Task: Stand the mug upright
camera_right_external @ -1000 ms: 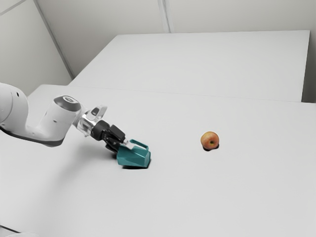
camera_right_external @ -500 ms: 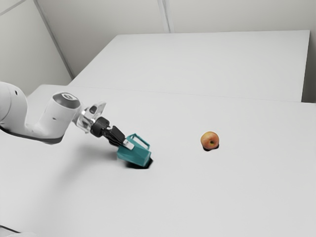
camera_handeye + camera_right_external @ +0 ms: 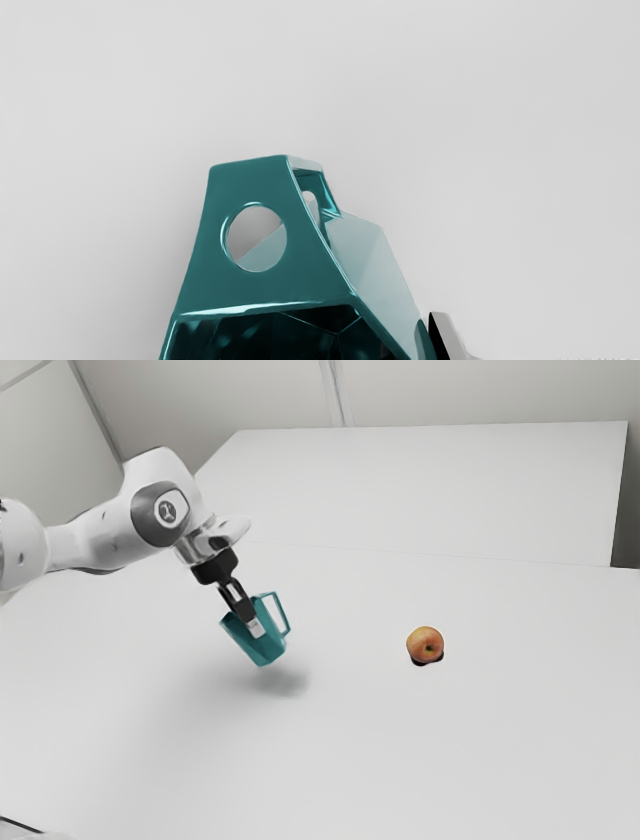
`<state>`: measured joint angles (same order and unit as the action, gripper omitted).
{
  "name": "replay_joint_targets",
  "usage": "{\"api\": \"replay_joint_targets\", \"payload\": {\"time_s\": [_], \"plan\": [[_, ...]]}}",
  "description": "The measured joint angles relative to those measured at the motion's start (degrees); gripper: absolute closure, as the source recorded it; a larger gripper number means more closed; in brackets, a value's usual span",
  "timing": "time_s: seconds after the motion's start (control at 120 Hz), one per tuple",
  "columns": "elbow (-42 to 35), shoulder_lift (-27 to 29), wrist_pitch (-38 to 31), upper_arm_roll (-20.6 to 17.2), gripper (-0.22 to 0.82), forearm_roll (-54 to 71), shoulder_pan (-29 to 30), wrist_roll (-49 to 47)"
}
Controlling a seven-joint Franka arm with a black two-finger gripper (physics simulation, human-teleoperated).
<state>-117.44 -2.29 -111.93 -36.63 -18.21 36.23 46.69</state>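
Gripping the faceted teal mug [image 3: 264, 650] in the claw [image 3: 256, 628]; holding it tilted above the white table [image 3: 400, 750], well apart from the apple [image 3: 425, 642], toward the exterior view's right of the claw.

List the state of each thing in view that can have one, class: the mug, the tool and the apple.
Mug: raised above the table, tilted, not yet upright.
Tool: closed on the mug.
Apple: resting on the table, apart from the mug.
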Motion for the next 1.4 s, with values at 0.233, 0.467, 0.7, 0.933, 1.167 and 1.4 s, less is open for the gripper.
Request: {"api": "replay_joint_targets", "payload": {"time_s": [0.233,0.467,0.7,0.933,1.167,1.4], "plan": [[-3.8,1.6,-7.8,-3.1,0.77,13.6,-0.7,-10.2],[-8.8,2.9,-13.1,-4.2,0.78,17.3,-1.8,-19.5],[-11.0,2.8,-16.4,-4.3,0.77,18.0,-3.1,-26.2],[-12.5,2.2,-18.8,-4.3,0.77,18.1,-3.7,-30.9],[-13.0,1.7,-19.8,-4.5,0.72,17.8,-3.9,-33.8],[-13.3,1.8,-20.0,-4.5,0.31,17.3,-2.8,-35.1]]}}
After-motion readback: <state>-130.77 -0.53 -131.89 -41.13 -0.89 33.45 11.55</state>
